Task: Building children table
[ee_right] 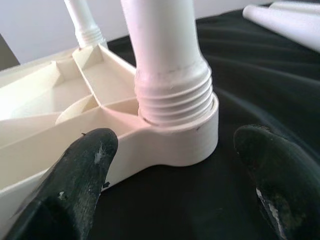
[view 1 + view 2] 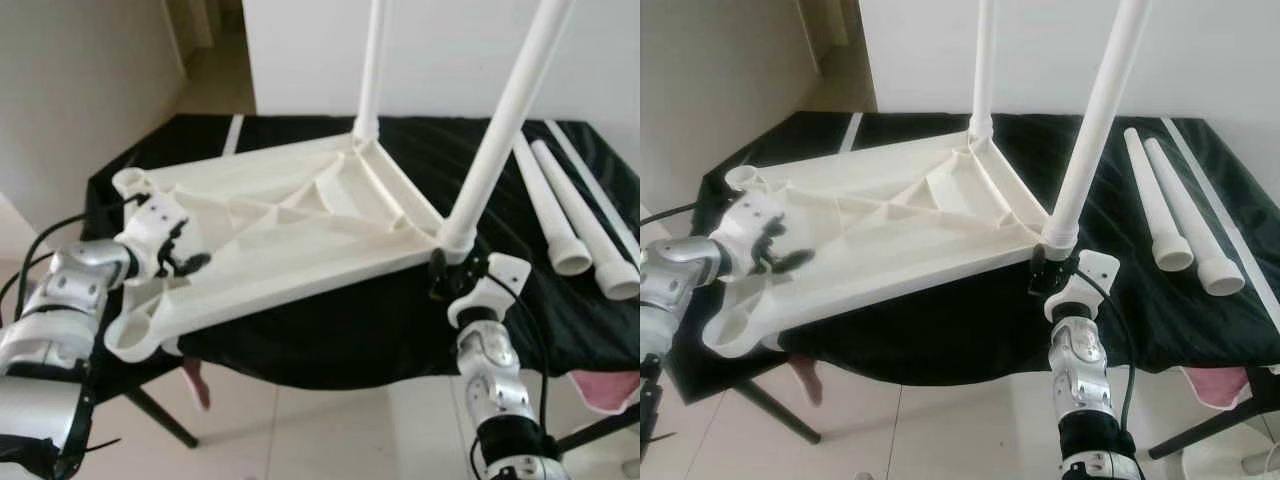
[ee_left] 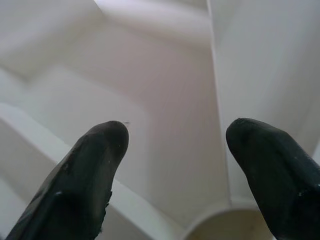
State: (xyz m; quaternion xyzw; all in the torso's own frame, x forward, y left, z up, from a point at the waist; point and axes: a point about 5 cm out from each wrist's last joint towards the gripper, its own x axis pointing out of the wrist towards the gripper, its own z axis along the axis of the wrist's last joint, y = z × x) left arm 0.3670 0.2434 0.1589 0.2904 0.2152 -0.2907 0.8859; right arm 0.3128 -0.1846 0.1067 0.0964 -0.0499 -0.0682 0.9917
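The white plastic tabletop (image 2: 290, 235) lies upside down on a black-covered table (image 2: 400, 320). Two white legs stand screwed into it, one at the far corner (image 2: 372, 60) and one at the near right corner (image 2: 500, 130). My left gripper (image 2: 185, 262) rests open over the ribbed underside near the left edge, between the two empty corner sockets (image 2: 133, 335). My right gripper (image 2: 450, 275) is open just in front of the near right socket (image 1: 180, 135), with one finger to each side of the threaded leg base (image 1: 172, 95) and not touching it.
Two loose white legs (image 2: 560, 215) lie side by side on the black cloth at the right. A pink cloth (image 2: 605, 390) hangs at the lower right. The table's dark metal leg (image 2: 160, 415) stands on the tiled floor below. A white wall rises behind.
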